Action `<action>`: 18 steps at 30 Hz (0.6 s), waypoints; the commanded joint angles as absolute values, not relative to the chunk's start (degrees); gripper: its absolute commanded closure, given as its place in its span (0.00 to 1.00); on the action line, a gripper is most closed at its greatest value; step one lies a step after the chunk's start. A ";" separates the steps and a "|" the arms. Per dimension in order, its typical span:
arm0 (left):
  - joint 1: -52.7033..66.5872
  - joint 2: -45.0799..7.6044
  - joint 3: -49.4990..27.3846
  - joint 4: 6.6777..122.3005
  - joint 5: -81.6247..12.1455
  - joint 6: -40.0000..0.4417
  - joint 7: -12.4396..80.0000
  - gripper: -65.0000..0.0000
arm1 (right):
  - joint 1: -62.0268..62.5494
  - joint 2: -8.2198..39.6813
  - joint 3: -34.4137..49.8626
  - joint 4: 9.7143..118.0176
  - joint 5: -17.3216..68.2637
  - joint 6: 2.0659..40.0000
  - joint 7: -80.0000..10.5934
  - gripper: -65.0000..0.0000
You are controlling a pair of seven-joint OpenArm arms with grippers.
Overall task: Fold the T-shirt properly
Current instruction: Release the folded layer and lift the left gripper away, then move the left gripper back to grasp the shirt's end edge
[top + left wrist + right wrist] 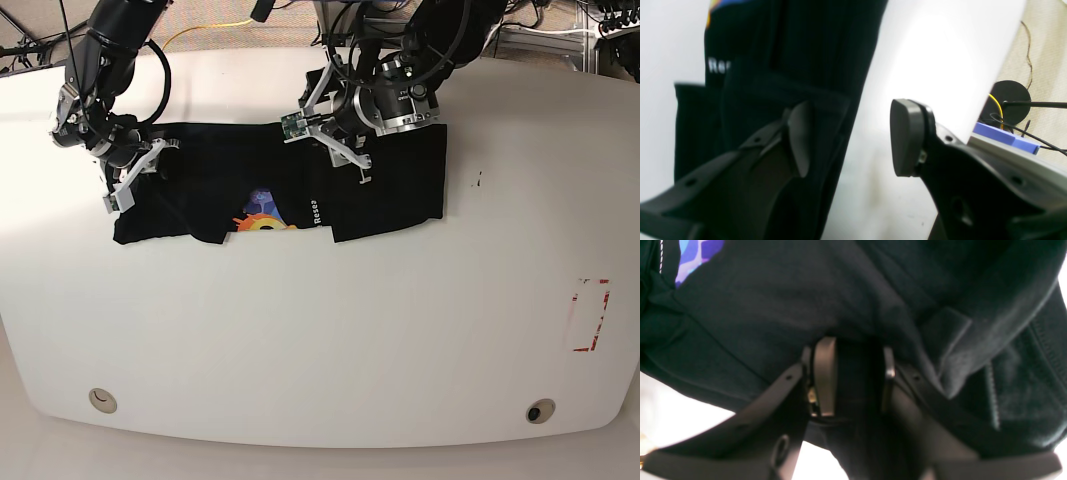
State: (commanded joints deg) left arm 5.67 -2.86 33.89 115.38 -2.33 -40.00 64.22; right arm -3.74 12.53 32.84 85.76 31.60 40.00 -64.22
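The black T-shirt [390,180] lies spread across the far half of the white table [320,340]. Its round orange-blue print [262,218] and white lettering [315,213] face up near its front edge. My left gripper [853,138] is open and empty, one finger [800,140] over the shirt [790,50], the other [907,136] over bare table. In the base view the left gripper [350,160] hovers over the shirt's middle. My right gripper [856,376] is partly open over the black cloth [773,306] at the shirt's left end [125,188].
A red-marked rectangle [590,315] is on the table at the right, with a small dark mark [477,182] beside the shirt. Two round holes [100,398] [540,410] sit near the front edge. Cables, a black disc [1010,98] and a blue block [1007,138] lie beyond the table edge.
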 joint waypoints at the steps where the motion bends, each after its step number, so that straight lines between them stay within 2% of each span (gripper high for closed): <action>1: 5.41 -2.77 33.89 115.38 -2.33 -40.00 64.13 0.56 | -3.82 12.53 32.92 85.76 31.60 40.00 -64.22 0.74; 4: 4.79 -2.33 31.96 115.38 -2.33 -40.00 63.87 0.65 | -3.82 12.53 32.92 85.76 31.60 40.00 -64.22 0.74; 6: 4.62 -1.19 27.38 115.30 -2.33 -40.00 63.87 0.75 | -3.82 12.62 33.01 85.76 31.69 40.00 -64.22 0.74; 12: 4.35 1.54 13.76 114.86 -2.33 -40.00 63.69 0.94 | -3.82 12.62 33.01 85.76 31.69 40.00 -64.13 0.74; 15: 4.35 2.95 6.99 114.77 -2.24 -40.00 61.76 0.99 | -3.82 12.62 33.01 85.76 31.69 40.00 -64.13 0.74; 18: 4.35 3.21 1.98 113.54 -2.15 -40.00 60.00 0.99 | -3.82 12.62 33.01 85.76 31.69 40.00 -64.13 0.74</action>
State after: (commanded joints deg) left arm 4.35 3.21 1.98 113.54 -2.15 -40.00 60.00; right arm -3.82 12.62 33.01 85.76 31.69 40.00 -64.13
